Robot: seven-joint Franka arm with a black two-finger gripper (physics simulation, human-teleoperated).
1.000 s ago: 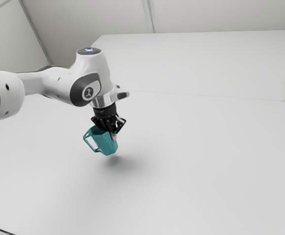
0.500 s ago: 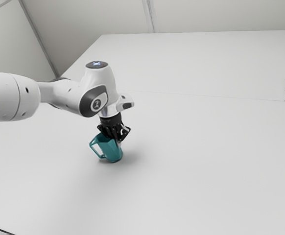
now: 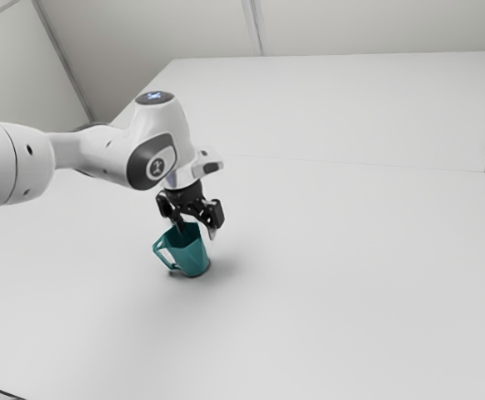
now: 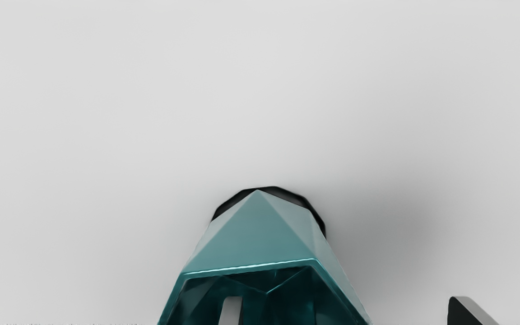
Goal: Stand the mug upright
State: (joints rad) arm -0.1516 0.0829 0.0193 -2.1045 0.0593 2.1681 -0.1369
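The gripper [image 3: 197, 231] is just above the teal mug [image 3: 191, 253], its fingers spread apart. With its mouth up and its handle toward the exterior view's left, the faceted mug stands on the table. In the wrist view the gripper [image 4: 345, 304] is open: one finger is over the mouth of the mug [image 4: 260, 230], against its dark inside, and the other is out beyond the mug's wall. Whether either finger touches the wall cannot be told.
The white table [image 3: 342, 275] stretches around the mug. A raised pale panel [image 3: 334, 108] stands beyond it, at the back of the exterior view.
The mug has come down from its tilted, held position onto the table and now stands upright. My gripper has opened and risen a little from the mug since half a second ago.
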